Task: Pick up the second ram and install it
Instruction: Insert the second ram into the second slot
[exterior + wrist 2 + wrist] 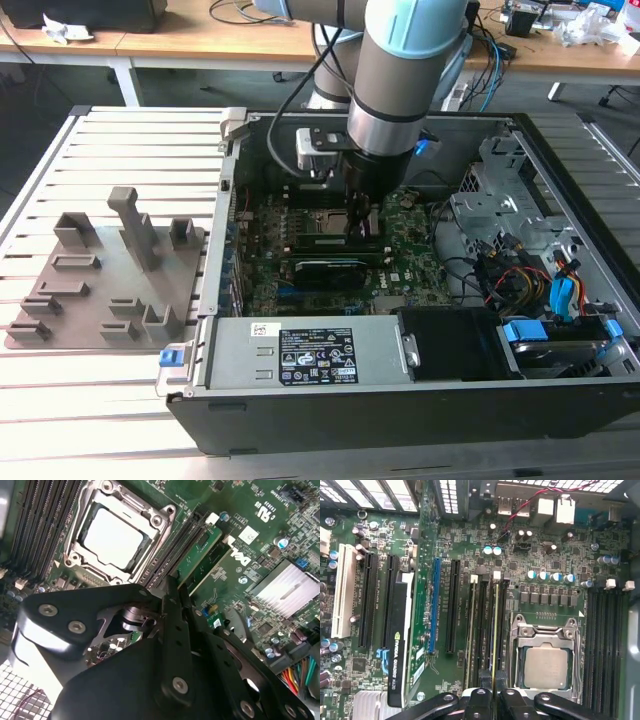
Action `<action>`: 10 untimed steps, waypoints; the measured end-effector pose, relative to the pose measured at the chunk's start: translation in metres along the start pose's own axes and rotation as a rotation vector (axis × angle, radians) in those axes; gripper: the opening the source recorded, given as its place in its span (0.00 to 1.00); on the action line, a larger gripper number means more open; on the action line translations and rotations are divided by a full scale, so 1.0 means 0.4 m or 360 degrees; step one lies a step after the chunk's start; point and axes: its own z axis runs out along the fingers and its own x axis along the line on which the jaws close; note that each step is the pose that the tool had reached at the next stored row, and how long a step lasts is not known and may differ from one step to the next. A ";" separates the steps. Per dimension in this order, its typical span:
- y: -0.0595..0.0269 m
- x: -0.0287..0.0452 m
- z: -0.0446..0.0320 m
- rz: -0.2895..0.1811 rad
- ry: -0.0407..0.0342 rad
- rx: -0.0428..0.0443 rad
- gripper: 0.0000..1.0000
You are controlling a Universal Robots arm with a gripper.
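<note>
One memory stick (495, 630) is pinched edge-on in my gripper (494, 696) beside the processor socket (545, 664); the exterior view adds the computer case (400, 400).

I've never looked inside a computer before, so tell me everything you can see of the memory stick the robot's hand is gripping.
The second ram is a long, thin green board, seen edge-on in the first wrist view. It stands upright along a dark slot beside the CPU socket, parallel to another stick. The hand pinches one end of it from both sides.
</note>
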 end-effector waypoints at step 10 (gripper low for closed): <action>0.010 0.001 0.027 -0.0001 0.0001 -0.0001 0.14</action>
